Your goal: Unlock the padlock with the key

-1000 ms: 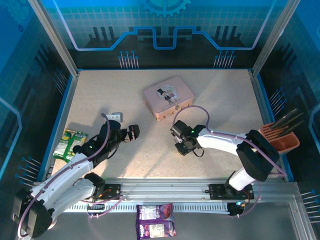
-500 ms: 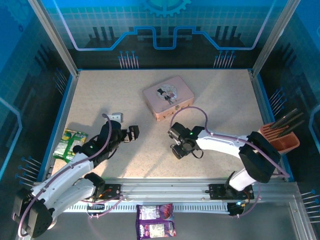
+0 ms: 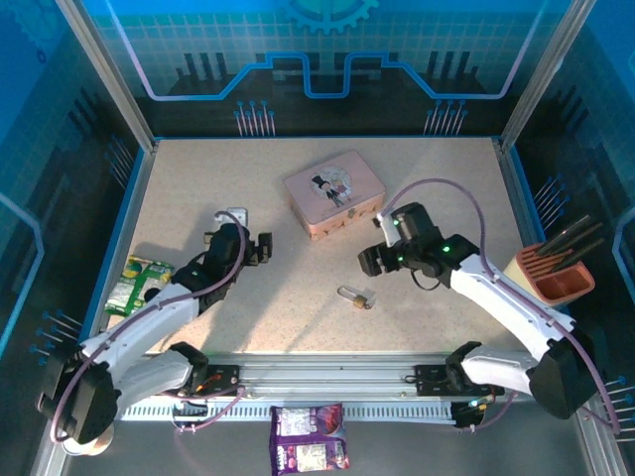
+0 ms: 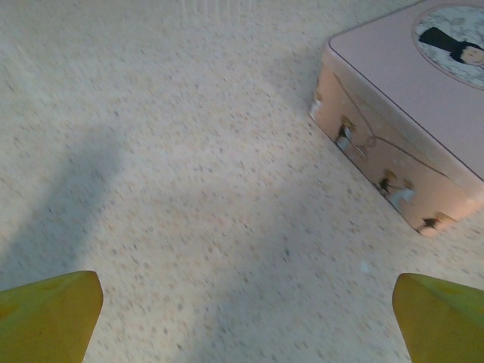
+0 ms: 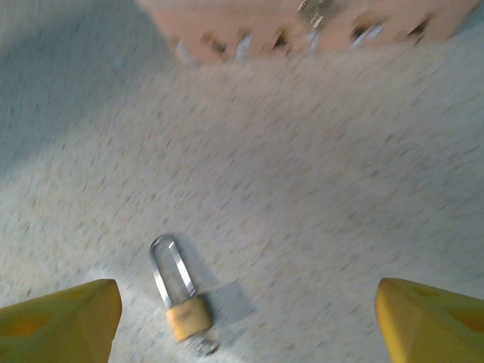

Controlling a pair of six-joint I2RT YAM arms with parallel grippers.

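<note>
Both arms reach well above the speckled worktop (image 3: pixel 437 188), left claw (image 3: pixel 260 248) and right claw (image 3: pixel 369 260) wide, empty. The small brass padlock with silvery shackle (image 3: pixel 354 297) lies at the right claw's 7 o'clock, the pink rectangular tin (image 3: pixel 334 191) at 11.

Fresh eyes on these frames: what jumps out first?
The tiny brass padlock lies flat and alone on the speckled table, near the front middle, with nothing gripping it. The right gripper hovers open just behind it, and the left gripper is open further to the left. Behind them sits the pink tin with cartoon figures.
</note>
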